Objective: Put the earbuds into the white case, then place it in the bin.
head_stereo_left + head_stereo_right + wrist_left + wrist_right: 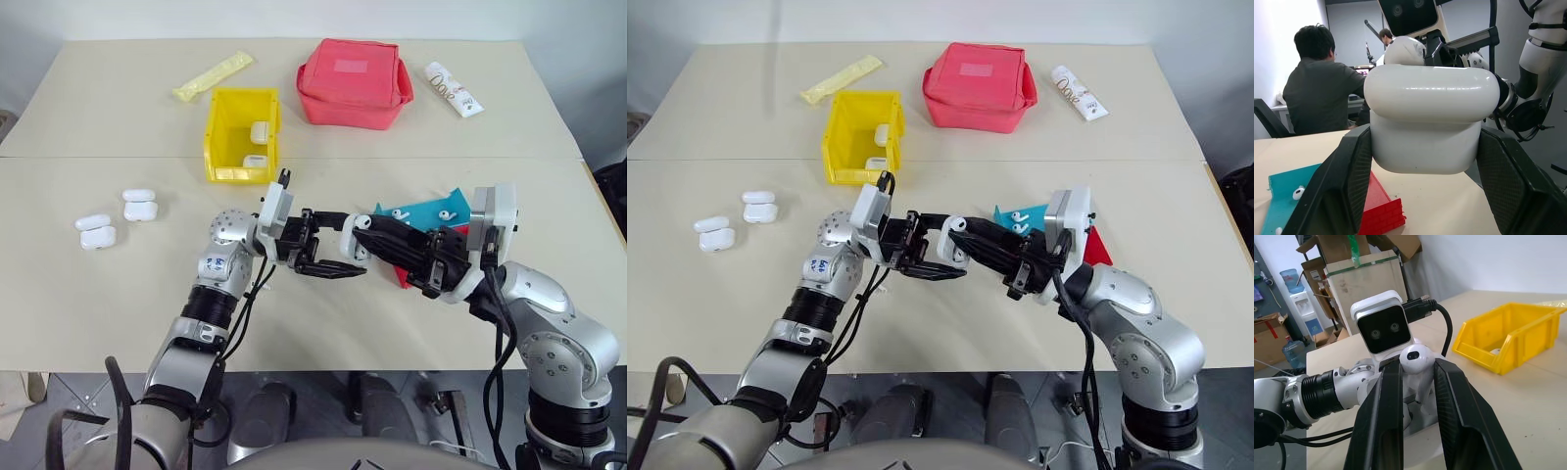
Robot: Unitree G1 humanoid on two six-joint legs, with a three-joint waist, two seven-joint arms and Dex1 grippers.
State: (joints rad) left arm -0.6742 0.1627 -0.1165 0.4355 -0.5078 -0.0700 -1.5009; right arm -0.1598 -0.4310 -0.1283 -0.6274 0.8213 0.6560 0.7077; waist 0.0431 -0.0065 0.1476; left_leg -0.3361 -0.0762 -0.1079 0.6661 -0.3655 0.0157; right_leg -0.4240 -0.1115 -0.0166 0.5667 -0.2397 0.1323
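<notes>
My left gripper (331, 251) is shut on the white case (1430, 117), held above the table's middle with its fingers (1347, 181) on both sides. My right gripper (1418, 364) is shut on one earbud (1415, 358), stem pointing toward the case just below it. The earbud's rounded head (1405, 49) shows right above the case. Two more earbuds (399, 212) lie on the blue-and-red tray (421, 223) under my right arm. The yellow bin (217, 137) stands beyond my left gripper with two white cases (260, 130) inside.
Two white cases (140, 204) lie at the table's left. A red zip pouch (353, 83), a white printed tube (453, 88) and a yellow packet (213, 76) lie along the far side. A person (1322, 83) sits at a desk in the background.
</notes>
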